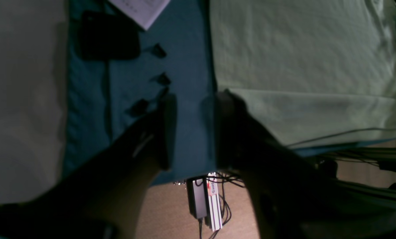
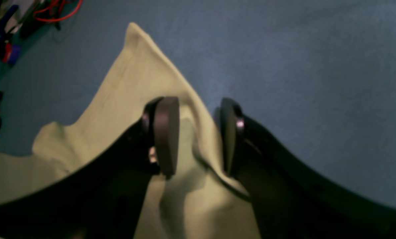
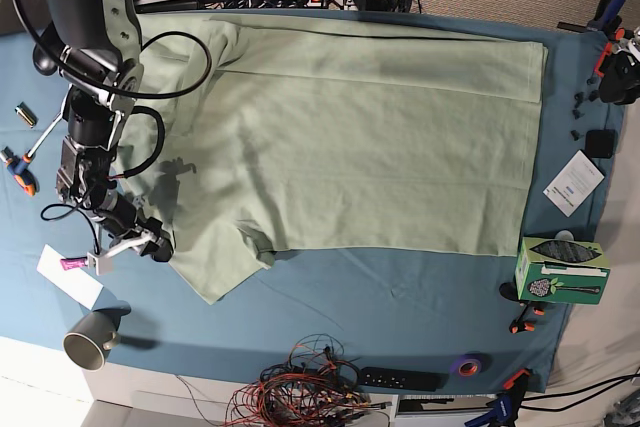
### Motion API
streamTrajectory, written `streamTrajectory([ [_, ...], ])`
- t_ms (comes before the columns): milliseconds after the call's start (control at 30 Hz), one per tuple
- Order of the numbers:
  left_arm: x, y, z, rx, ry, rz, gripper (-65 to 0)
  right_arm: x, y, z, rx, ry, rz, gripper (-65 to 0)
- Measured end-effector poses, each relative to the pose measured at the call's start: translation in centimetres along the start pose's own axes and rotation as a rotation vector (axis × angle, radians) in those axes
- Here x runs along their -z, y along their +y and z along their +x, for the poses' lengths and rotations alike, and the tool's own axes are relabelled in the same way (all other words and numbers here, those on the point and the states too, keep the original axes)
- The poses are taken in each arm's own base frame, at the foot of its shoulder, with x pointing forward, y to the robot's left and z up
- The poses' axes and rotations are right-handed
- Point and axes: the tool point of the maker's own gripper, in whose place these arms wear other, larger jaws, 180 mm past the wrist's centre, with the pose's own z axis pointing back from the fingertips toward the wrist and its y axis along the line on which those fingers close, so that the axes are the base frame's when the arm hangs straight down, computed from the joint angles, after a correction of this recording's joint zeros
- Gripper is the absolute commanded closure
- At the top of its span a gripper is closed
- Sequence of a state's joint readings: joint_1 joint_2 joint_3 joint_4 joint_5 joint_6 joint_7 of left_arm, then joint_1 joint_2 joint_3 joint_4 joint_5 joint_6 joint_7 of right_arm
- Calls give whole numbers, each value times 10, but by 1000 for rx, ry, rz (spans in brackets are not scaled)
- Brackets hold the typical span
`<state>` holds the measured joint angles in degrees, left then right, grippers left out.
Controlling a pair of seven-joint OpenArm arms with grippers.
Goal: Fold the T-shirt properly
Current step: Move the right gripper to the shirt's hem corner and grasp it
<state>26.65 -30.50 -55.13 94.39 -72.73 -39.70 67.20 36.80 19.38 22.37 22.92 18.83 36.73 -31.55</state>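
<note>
The pale sage-green T-shirt (image 3: 380, 137) lies spread flat on the teal table cloth (image 3: 400, 297). My right gripper (image 3: 155, 240) is at the near left sleeve. In the right wrist view it (image 2: 198, 132) is open, its jaws straddling a raised fold of the shirt (image 2: 118, 106). My left gripper (image 1: 194, 129) is open and empty over teal cloth, just beside the shirt's edge (image 1: 300, 66), with one finger (image 1: 226, 113) at a shirt corner. The left arm shows only in part at the right edge of the base view.
A green box (image 3: 562, 269) and a paper slip (image 3: 573, 183) lie right of the shirt, with small black clips (image 1: 159, 51) nearby. A grey cup (image 3: 90, 339), a wire tangle (image 3: 300, 387) and a remote (image 3: 400, 379) sit along the front edge. Tools (image 3: 20, 167) lie far left.
</note>
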Motion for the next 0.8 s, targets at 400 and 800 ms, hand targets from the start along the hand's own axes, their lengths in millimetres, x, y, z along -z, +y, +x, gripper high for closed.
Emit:
streamTrajectory([
  [400, 0, 0, 3, 0, -16, 0, -200, -1, -1, -3, 50, -20, 12, 0],
  [800, 83, -2, 51, 229, 49, 82, -200, 0, 1, 0, 81, -49, 26, 0],
])
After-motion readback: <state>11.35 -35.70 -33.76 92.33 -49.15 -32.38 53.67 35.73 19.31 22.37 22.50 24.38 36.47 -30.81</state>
